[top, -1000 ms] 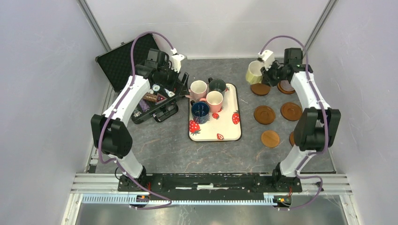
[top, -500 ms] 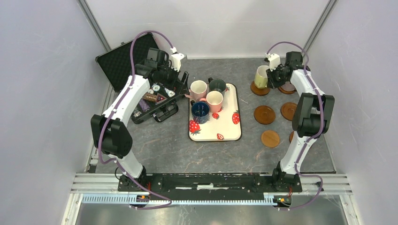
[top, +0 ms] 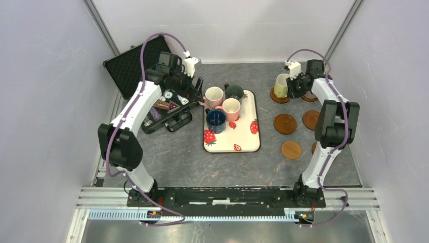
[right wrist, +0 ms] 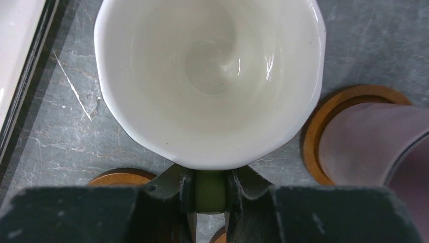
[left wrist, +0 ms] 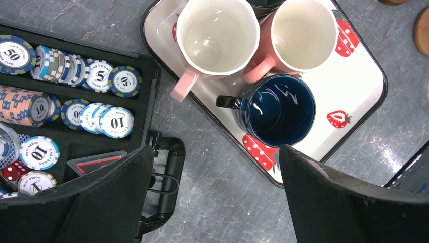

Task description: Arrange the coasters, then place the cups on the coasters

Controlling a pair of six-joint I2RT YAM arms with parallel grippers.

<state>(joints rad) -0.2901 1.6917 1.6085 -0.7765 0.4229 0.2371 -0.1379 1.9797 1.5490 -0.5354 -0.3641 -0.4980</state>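
My right gripper point(top: 293, 84) point(right wrist: 210, 198) is shut on the handle of the yellow-green cup point(top: 281, 84) point(right wrist: 210, 76). That cup stands upright over the back-left coaster point(top: 280, 96); contact cannot be told. The lilac cup point(right wrist: 369, 147) sits on the coaster point(right wrist: 314, 132) beside it. Four more coasters point(top: 285, 123) point(top: 313, 120) point(top: 291, 149) lie bare on the right. Two pink cups point(top: 214, 95) point(top: 231, 107), a dark green cup point(top: 234, 91) and a navy cup point(top: 216, 119) point(left wrist: 278, 109) stand on the strawberry tray point(top: 245, 142). My left gripper point(top: 195, 95) point(left wrist: 215, 195) hangs open between the tray and the chip case.
An open black case of poker chips point(top: 164, 109) point(left wrist: 76, 101) lies left of the tray, its lid point(top: 129, 68) leaning back toward the corner. Walls close in on both sides and behind. The right arm's elbow point(top: 334, 124) hangs over the right-hand coasters.
My right gripper has carried the yellow-green cup from a tilted hold in the air down and right, so it now stands upright over the back-left coaster. The left arm has not moved.
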